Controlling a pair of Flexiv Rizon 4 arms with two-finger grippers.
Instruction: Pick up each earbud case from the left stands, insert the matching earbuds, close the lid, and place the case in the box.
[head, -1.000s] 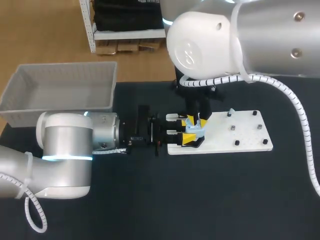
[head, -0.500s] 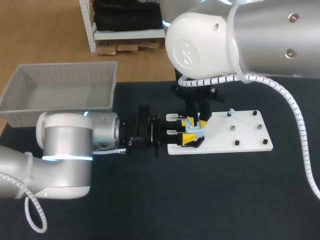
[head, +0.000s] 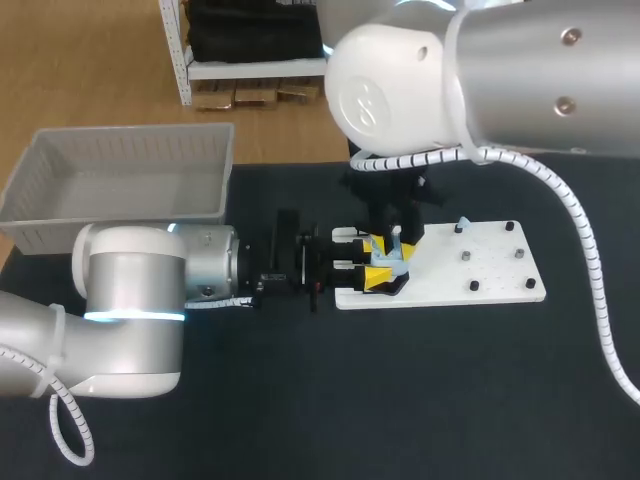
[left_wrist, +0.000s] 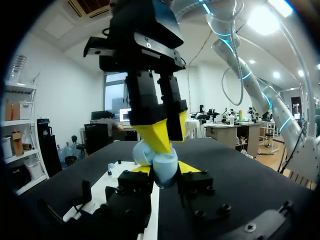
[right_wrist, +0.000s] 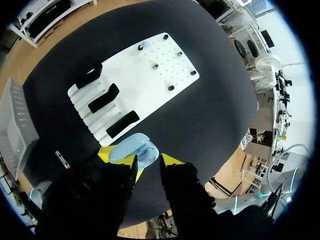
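A light-blue earbud case (head: 388, 264) with its lid up is held over the left end of the white board (head: 480, 268). My left gripper (head: 372, 266) comes in level from the left and is shut on the case. In the left wrist view the case (left_wrist: 161, 167) sits between that gripper's own yellow tips (left_wrist: 167, 171). My right gripper (head: 390, 243) hangs straight above the case, pointing down. In the right wrist view its fingers (right_wrist: 149, 162) stand apart with the case's raised lid between them. I cannot see whether earbuds are inside the case.
A grey bin (head: 120, 180) stands at the table's back left. The white board carries black stands (right_wrist: 105, 97) at its left end and small pegs (head: 465, 257) toward the right. Dark tabletop lies in front of the board.
My right gripper's fingers have spread apart and the gripper has stayed at about the same height above the case. My left arm and the case have stayed still.
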